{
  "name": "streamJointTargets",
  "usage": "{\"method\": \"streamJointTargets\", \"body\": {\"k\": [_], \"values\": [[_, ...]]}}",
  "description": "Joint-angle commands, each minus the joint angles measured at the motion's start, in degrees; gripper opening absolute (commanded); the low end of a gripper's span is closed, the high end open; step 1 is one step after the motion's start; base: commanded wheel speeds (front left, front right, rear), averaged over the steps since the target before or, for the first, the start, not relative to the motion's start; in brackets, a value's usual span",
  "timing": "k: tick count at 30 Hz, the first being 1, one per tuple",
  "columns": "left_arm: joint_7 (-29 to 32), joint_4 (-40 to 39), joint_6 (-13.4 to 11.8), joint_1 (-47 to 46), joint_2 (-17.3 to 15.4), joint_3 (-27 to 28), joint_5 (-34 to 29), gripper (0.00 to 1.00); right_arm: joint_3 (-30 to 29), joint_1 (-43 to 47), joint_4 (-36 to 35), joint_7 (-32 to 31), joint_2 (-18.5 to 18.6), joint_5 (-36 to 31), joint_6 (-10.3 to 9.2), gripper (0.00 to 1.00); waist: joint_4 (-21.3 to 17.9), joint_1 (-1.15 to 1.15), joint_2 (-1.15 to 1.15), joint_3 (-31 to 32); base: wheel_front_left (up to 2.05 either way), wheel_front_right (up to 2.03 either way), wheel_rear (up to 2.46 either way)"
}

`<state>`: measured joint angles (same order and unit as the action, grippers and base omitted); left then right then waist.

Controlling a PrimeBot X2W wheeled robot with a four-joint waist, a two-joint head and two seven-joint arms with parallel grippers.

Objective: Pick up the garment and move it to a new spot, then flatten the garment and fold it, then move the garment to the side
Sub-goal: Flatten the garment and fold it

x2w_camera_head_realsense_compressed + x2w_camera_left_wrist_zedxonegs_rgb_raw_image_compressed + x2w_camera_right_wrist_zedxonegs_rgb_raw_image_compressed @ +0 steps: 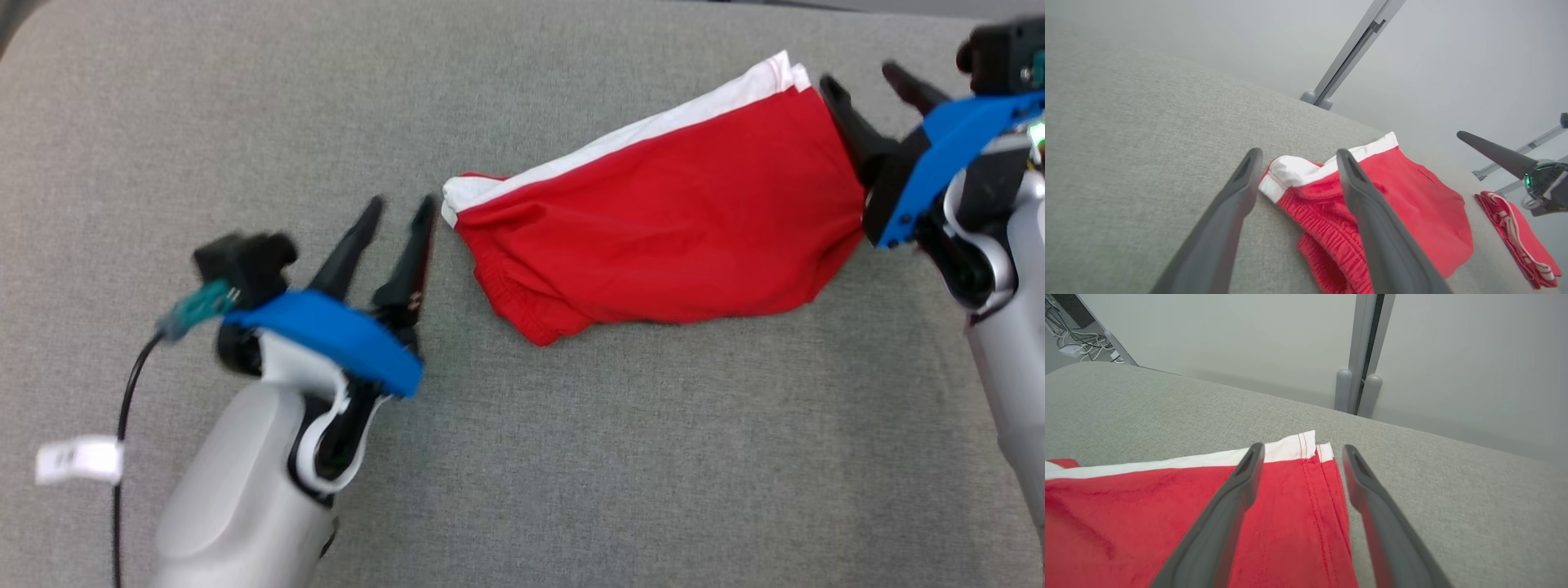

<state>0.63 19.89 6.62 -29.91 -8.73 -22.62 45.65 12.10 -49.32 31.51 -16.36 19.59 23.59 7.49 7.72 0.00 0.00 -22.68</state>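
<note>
Here the white tag carries unreadably blurred writing. The left claw and right claw gape empty beside opposite ends of the red garment; a second red cloth lies beyond.

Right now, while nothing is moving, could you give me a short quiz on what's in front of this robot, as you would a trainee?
1. True or false: the left pincer is clamped shut on the red garment.
2. Pick one: the stripe along the garment's far edge is A) blue, B) white, C) black.
3. Fill in the blank: the garment's ribbed waistband lies next to the ___ pincer.

Key: 1 false, its fingers stand apart with nothing between them; 2 B; 3 left.
</note>
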Motion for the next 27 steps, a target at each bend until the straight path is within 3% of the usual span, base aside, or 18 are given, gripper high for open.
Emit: {"method": "streamJointTargets", "body": {"k": [1, 4, 7, 17, 22, 27], "values": [[-2.77, 0.0, 0.4, 1.57, -1.24, 0.17, -1.12, 1.0, -0.63, 1.39, 0.65, -0.03, 0.39, 0.53, 0.01, 1.0, -0.63, 0.0, 0.0, 1.08, 0.0, 0.0, 0.0], [-11.37, 0.56, 0.58, 3.89, -2.93, -0.51, -5.03, 1.0, -2.27, 2.75, 1.99, 0.19, -0.23, 1.7, 0.01, 1.0, -0.54, 0.0, 0.0, 2.15, 0.0, 0.0, 0.0], [-15.25, 1.57, 0.11, 5.93, -3.48, 0.61, -8.98, 1.0, -3.51, 3.56, 3.3, 0.24, -0.53, 2.19, 0.02, 1.0, 0.05, 0.0, 0.0, 2.43, 0.0, 0.0, 0.0], [-15.8, -11.57, -0.11, 13.66, 4.04, 14.59, -23.86, 1.0, -8.51, 1.08, 10.12, 0.22, -0.29, 0.37, 0.02, 1.0, 4.26, 0.0, 0.0, -0.69, 0.0, 0.0, 0.0], [-15.82, -14.73, 0.49, 16.1, 5.48, 16.84, -27.14, 1.0, -11.84, -0.91, 15.49, 0.21, 0.15, -4.08, 0.01, 1.0, 6.8, 0.0, 0.0, -2.41, 0.0, 0.0, 0.0], [-15.81, -15.21, 0.79, 16.89, 5.81, 17.53, -28.26, 1.0, -13.05, -0.69, 20.69, -2.25, -2.54, -6.99, 0.08, 1.0, 7.76, 0.0, 0.0, -2.57, 0.0, 0.0, 0.0]]}}
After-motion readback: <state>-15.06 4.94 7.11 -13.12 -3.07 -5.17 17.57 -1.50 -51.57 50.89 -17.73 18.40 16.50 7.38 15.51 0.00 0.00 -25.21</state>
